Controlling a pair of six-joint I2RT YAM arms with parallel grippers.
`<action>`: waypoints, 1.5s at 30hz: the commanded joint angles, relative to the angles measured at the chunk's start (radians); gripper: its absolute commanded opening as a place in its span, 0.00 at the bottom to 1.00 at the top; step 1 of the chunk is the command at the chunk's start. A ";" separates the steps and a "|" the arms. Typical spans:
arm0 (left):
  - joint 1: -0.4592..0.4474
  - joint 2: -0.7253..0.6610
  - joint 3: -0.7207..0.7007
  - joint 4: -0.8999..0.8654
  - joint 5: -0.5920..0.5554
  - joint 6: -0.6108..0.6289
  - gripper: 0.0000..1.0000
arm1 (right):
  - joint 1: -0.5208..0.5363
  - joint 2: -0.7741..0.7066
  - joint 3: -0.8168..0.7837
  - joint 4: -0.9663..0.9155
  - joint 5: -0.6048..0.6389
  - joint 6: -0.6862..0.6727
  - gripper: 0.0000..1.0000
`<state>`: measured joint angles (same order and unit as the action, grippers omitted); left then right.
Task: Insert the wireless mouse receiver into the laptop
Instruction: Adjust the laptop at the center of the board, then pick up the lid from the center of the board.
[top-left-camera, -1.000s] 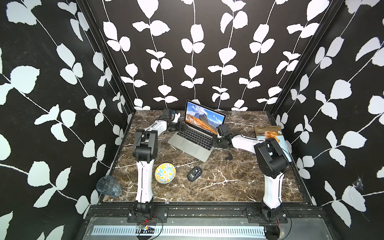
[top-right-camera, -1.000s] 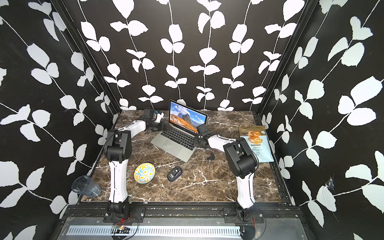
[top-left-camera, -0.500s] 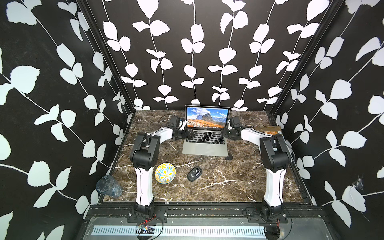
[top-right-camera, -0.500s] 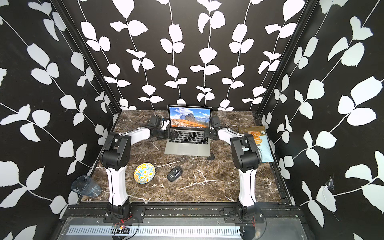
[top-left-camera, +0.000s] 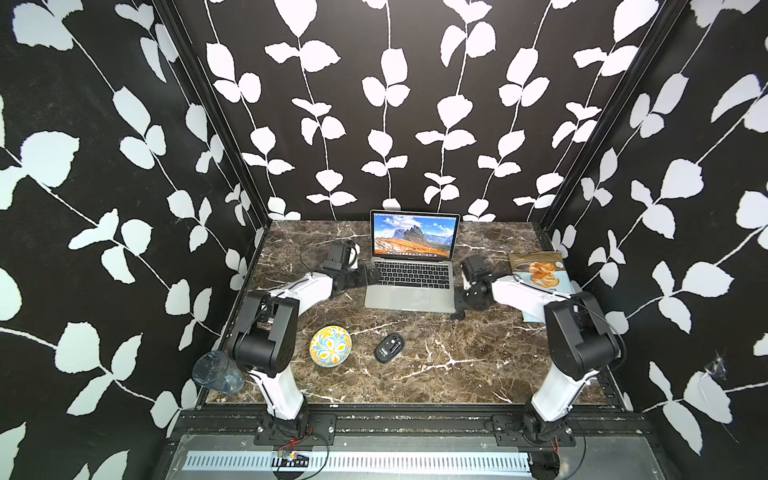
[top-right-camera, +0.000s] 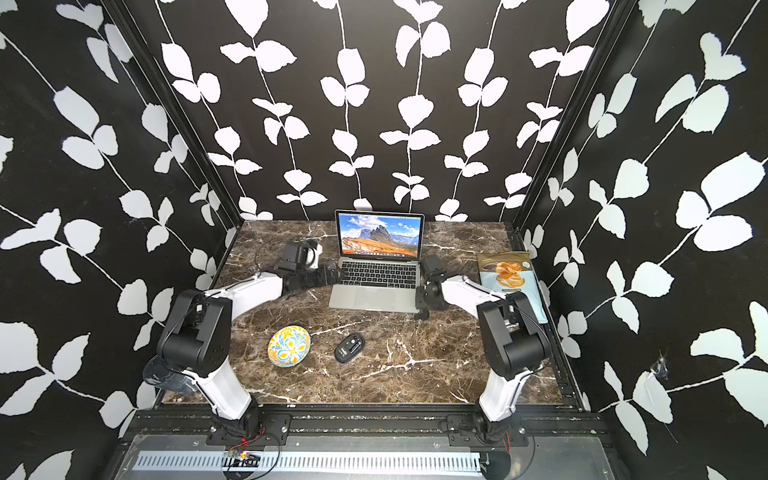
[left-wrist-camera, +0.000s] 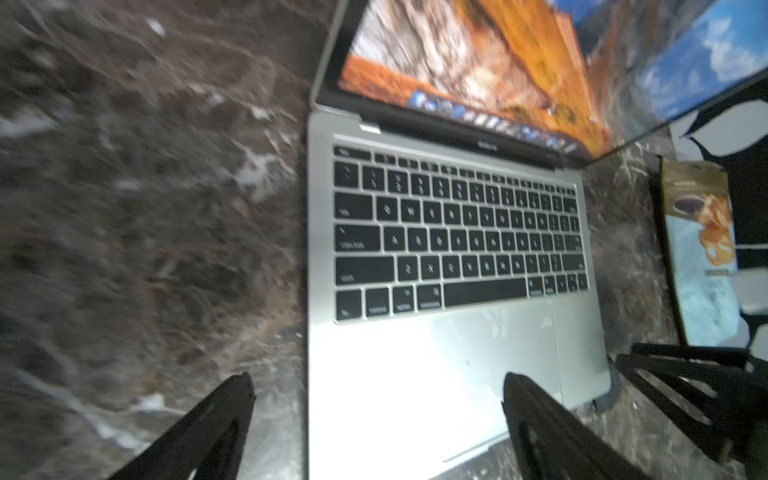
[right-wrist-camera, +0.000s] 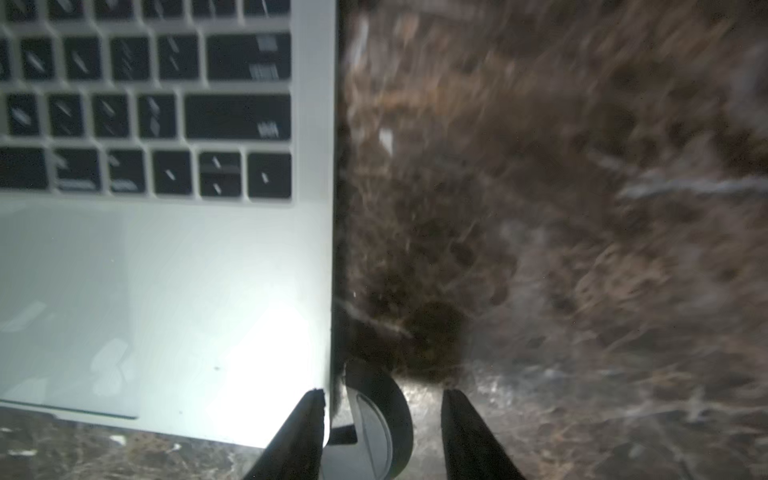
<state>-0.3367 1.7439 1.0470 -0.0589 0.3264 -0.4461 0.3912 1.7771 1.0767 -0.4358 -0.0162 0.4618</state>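
Slim silver-grey laptop (top-left-camera: 409, 297) with black keys stands open at the back middle of the brown marble table (top-left-camera: 436, 365).

Left gripper (left-wrist-camera: 378, 378): jaws wide, at the laptop's left edge, holding nothing.

Right gripper (right-wrist-camera: 382, 392): jaws partly apart, straddling a small black, grey-faced receiver (right-wrist-camera: 374, 428). We see it lying on the marble just beside the laptop's right front corner, unclamped.

Laptop (top-left-camera: 411, 291) rear-centre on table (top-left-camera: 457, 365), bowl (top-left-camera: 331, 346) & mouse (top-left-camera: 389, 348) in front, snack bag (top-left-camera: 540, 276) to its R.

Brown marble table (top-left-camera: 457, 374) bearing silver-grey laptop (top-left-camera: 409, 297) by far edge, yellow-blue patterned bowl (top-left-camera: 330, 346), black mouse (top-left-camera: 389, 347), right-edge crisp bag (top-left-camera: 540, 272).
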 joint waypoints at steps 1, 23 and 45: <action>-0.033 -0.034 -0.056 0.029 0.072 -0.051 0.97 | 0.016 0.014 0.017 -0.012 0.021 -0.029 0.45; -0.128 -0.072 -0.090 0.041 0.135 -0.084 0.96 | 0.020 0.002 -0.031 -0.099 0.050 -0.050 0.30; -0.396 0.092 -0.096 0.347 0.396 -0.253 0.79 | 0.048 -0.038 -0.130 -0.148 -0.203 0.004 0.27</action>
<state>-0.7063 1.8107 0.9615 0.2008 0.6743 -0.6277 0.4095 1.7439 1.0237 -0.5106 -0.1146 0.4080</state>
